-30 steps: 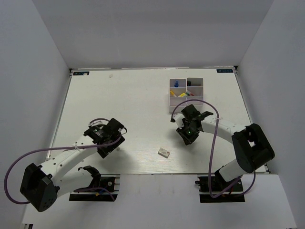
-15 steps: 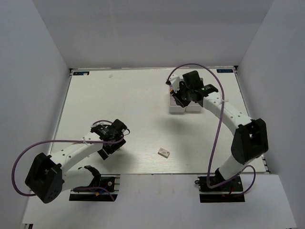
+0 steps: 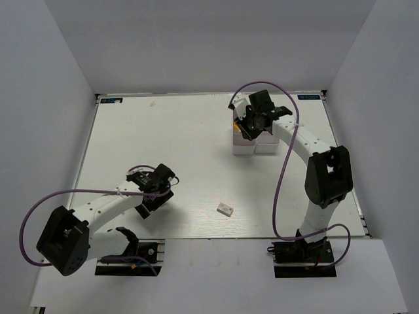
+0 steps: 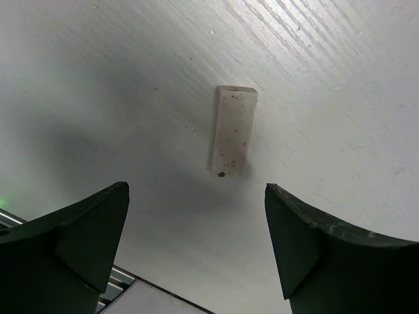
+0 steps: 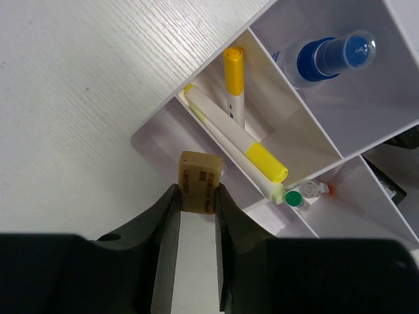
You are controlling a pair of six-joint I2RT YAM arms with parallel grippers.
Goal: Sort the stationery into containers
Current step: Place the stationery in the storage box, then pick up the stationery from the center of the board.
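Observation:
My right gripper (image 5: 198, 196) is shut on a tan eraser block (image 5: 200, 182) and holds it over the near-left bin of the white containers (image 5: 366, 104). That bin's neighbour holds yellow-capped pens (image 5: 234, 77). A blue-capped clear bottle (image 5: 327, 55) lies in another bin, and a green-capped vial (image 5: 294, 198) in a third. In the top view the right gripper (image 3: 252, 124) hovers over the containers (image 3: 265, 147). My left gripper (image 4: 196, 229) is open and empty, with a white eraser block (image 4: 233, 131) on the table just below it. The left gripper (image 3: 154, 191) is right above that eraser (image 3: 225, 209).
The table's front edge with a metal rail (image 4: 124, 288) shows just below my left gripper. White walls enclose the table on three sides. The purple cables loop off both arms.
My right arm has swung from mid-table up to the containers, carrying the tan eraser, and now hovers over the bins. The left gripper has barely moved.

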